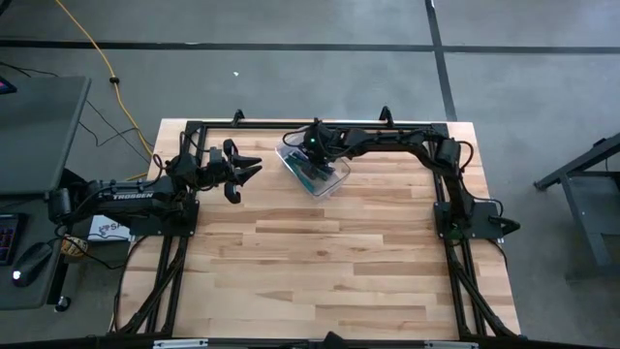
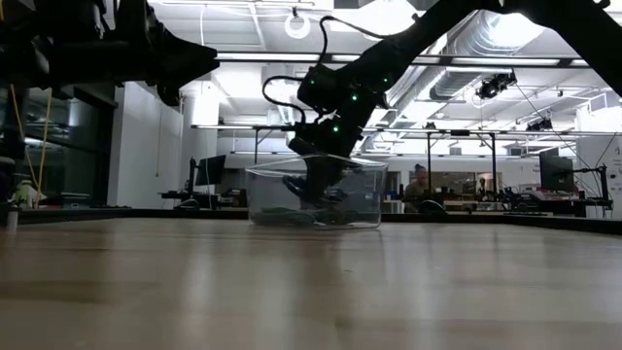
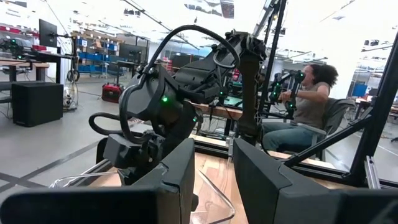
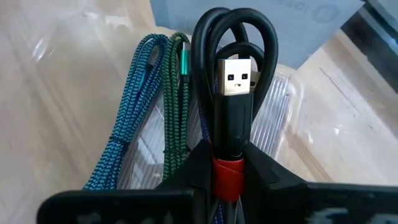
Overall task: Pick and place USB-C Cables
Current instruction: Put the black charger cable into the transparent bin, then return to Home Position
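A clear plastic bin (image 1: 332, 180) stands near the table's far edge, also seen in the low view (image 2: 264, 197). My right gripper (image 1: 309, 162) reaches down inside it (image 2: 317, 191) and is shut on the black cable with the red band (image 4: 231, 93). The teal cable (image 4: 127, 134) and the green cable (image 4: 170, 118) lie side by side on the bin's floor, just beside the black one. A purple cable is not plainly visible. My left gripper (image 1: 239, 174) hovers open to the left of the bin, above the table, touching nothing. My right gripper pinches the black cable between its two fingers (image 4: 193, 168) at the red band (image 4: 227, 169), near the bundle's plug end. The fingers lie along the bundle, whose looped end (image 4: 233, 25) points away from them. Whether it rests on the bin floor cannot be told.
The bin walls (image 2: 374, 194) close around the right gripper. The black frame rail (image 1: 291, 126) runs along the far edge. Bare wood (image 1: 320, 262) spreads toward the near edge. A seated person (image 3: 311, 102) shows in the room beyond the table.
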You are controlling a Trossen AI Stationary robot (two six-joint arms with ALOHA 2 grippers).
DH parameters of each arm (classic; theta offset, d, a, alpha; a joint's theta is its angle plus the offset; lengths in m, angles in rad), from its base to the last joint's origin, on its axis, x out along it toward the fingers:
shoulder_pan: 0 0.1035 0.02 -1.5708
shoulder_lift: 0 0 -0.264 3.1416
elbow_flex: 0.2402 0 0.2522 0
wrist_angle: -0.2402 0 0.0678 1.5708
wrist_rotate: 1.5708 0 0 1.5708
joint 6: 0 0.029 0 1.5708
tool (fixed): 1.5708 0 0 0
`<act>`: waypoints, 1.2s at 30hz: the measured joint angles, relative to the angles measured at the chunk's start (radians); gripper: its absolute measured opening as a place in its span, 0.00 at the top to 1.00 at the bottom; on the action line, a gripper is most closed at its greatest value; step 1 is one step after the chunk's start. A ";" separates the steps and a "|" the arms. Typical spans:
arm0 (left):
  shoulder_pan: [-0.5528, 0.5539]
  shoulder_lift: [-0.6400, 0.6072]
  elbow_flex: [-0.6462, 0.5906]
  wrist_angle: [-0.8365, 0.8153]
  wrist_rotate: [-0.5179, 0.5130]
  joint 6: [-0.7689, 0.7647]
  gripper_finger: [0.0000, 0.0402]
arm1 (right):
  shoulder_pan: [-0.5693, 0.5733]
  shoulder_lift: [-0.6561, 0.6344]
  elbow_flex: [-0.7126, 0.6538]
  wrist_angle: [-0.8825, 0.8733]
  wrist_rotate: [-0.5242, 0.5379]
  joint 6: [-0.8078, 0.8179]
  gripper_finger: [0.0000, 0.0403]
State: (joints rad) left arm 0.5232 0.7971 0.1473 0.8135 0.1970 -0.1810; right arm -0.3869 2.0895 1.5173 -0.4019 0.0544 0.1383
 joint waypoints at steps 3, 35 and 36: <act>0.000 0.000 0.000 -0.001 0.000 0.000 0.78 | 0.000 0.000 0.000 0.003 0.000 0.011 0.88; 0.000 0.000 0.000 -0.007 0.001 0.000 0.78 | 0.010 -0.061 0.138 -0.273 -0.085 -0.080 0.51; 0.000 0.000 0.000 -0.007 0.001 0.000 0.78 | 0.015 -0.088 0.118 -0.268 -0.084 -0.091 0.51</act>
State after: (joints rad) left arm 0.5228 0.7971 0.1474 0.8061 0.1982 -0.1809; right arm -0.3724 2.0011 1.6349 -0.6701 -0.0294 0.0471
